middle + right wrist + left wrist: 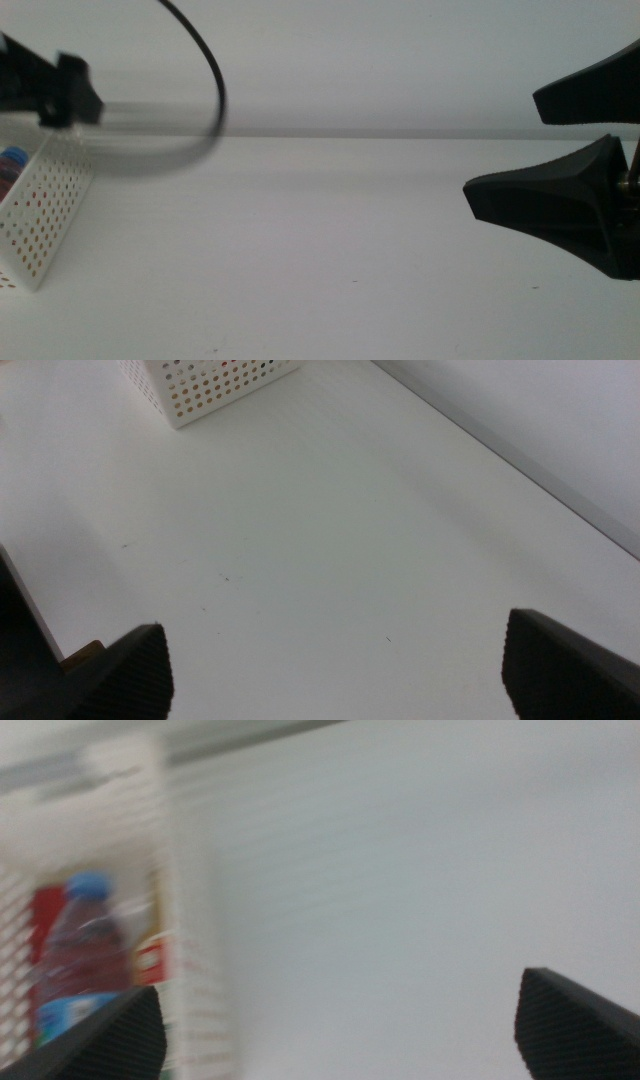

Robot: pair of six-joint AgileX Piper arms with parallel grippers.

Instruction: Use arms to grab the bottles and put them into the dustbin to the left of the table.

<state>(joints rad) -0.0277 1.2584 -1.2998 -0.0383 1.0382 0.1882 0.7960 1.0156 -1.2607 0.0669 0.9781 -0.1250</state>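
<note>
So the white perforated dustbin point(40, 215) sits way over at 9 o'clock on the table point(300, 250), which makes sense since that's the drop-off spot. In the left wrist view you can see inside it: the small water bottle point(85, 955) with the blue cap is already lying in there, with something red point(45, 920) tucked behind it, probably the can, though the picture is too smeared to be sure. I can't make out the tall yellow bottle anywhere.

The left gripper point(340, 1030) hangs just beside the bin's wall with its jaws spread wide and nothing between them, which reads to me like it's done dropping stuff off. In the middle view only a blurred piece of that arm point(50, 85) shows at about 10 o'clock, with the black cable point(205, 70) looping off it.

The right gripper point(545, 150) comes in at 3 o'clock, jaws also apart and empty, over bare tabletop well away from the bin. My guess is it's just parked there, since nothing is left on the visible table to grab.
</note>
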